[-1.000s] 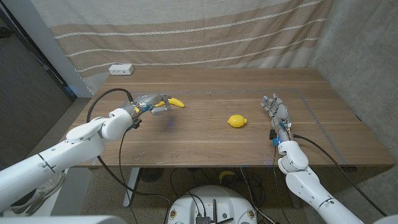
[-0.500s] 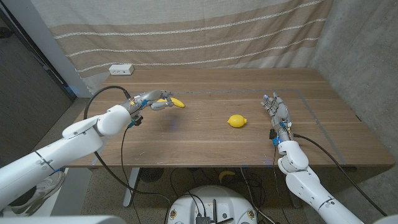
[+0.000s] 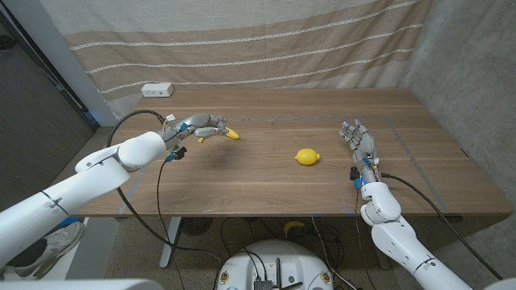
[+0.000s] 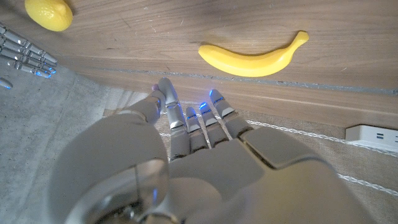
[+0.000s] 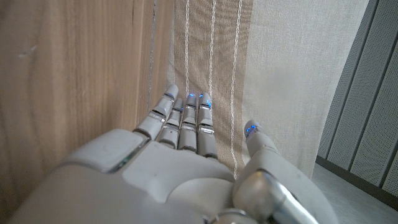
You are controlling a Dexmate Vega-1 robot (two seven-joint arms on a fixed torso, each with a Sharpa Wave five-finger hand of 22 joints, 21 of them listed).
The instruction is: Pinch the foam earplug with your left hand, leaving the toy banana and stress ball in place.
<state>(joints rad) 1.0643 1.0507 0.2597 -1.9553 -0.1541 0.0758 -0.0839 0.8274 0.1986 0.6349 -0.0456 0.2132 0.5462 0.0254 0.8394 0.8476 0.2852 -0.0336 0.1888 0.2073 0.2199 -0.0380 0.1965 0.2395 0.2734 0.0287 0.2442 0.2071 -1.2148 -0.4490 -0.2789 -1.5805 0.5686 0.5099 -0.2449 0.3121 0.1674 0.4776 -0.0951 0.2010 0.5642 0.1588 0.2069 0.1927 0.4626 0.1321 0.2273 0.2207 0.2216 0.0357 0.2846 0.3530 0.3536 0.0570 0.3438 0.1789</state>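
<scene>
Foam earplug: place and long axis cannot be told. Left hand (image 3: 197, 126) loosely spread, grasping nothing, fingertips (image 4: 216, 98) just short of toy banana (image 3: 230, 134). Right hand (image 3: 359, 144) released.

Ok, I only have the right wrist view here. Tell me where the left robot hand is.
Observer: In the head view the left robot hand is over the far left part of the table, fingers pointing at the toy banana.
Operator: Check for contact with the banana.
Observer: None. The left wrist view shows bare wood between the fingertips and the banana.
Operator: Now place the stress ball for me.
Observer: The yellow stress ball lies mid-table, between the banana and your right robot hand, touching neither.
</scene>
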